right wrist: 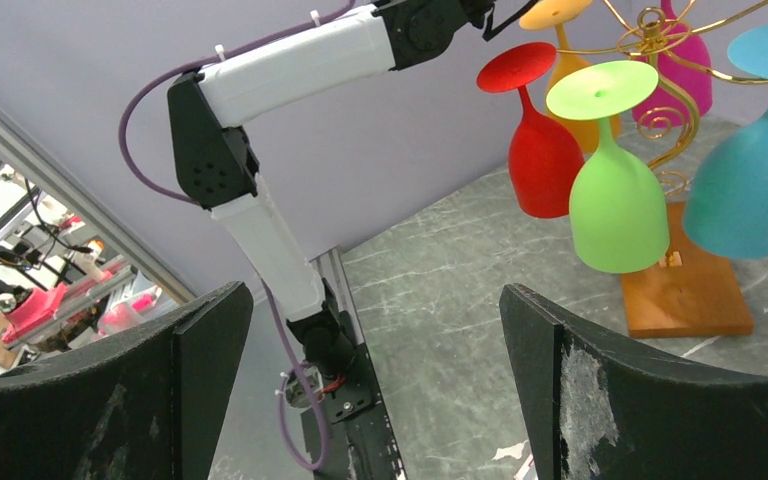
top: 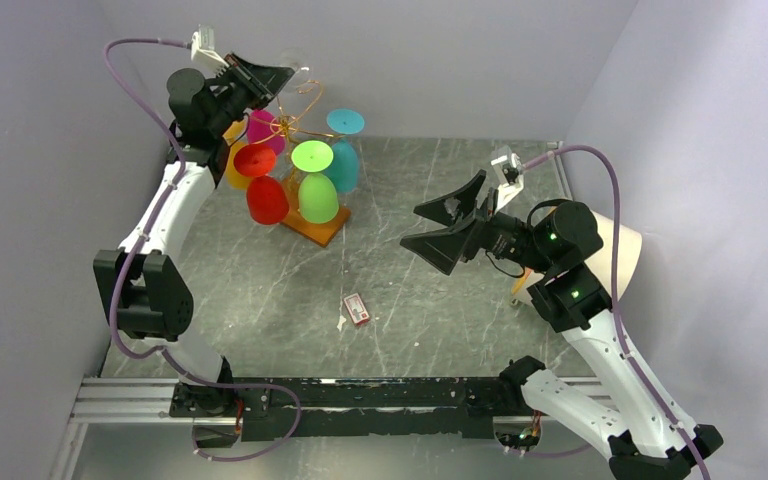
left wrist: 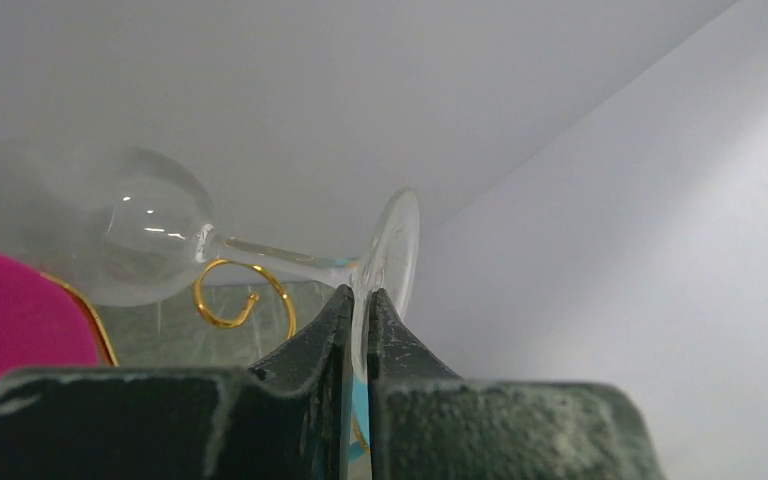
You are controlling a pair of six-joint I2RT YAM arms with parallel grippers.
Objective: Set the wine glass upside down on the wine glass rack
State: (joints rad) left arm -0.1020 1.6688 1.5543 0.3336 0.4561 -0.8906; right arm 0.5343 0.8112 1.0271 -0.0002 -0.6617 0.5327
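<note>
- The left end effector [left wrist: 360, 300] is closed almost completely. It is pinched on the thin edge of the foot of the clear wine glass [left wrist: 140, 235], and nothing else is gripped.
- The right end effector [top: 412, 226] is spread to full width with nothing held. It is over the tabletop [top: 430, 330], well apart from the wine glass rack [top: 322, 228].
- Step in hand, as judged: the stem is to be slid into a free scroll arm, so that the foot is borne on the wire and the bowl hangs down.
- The glass is carried off the tabletop at the top of the rack, back left, above the hanging coloured glasses [top: 317, 195].
- Relative to the left end effector, the foot disc is seen edge-on between the fingertips. In the wrist view the stem runs off to the left, with the bowl at the far end.
- A gold curl [left wrist: 230, 263] is seen just below the stem, between bowl and foot. Whether wire and stem touch cannot be told.
- The grip is on the foot rim only, so pivoting of the glass is likely. Slow moves without wrist jerks are advised.
- The stem should be lined up with the slot opening before any sideways push is made.
- The foot should be carried above the wire, then lowered until it is seated.
- Release should be made only once the foot is supported on both sides of the stem.
- The magenta glass [left wrist: 10, 320] is close by the bowl, so clearance there should be watched.
</note>
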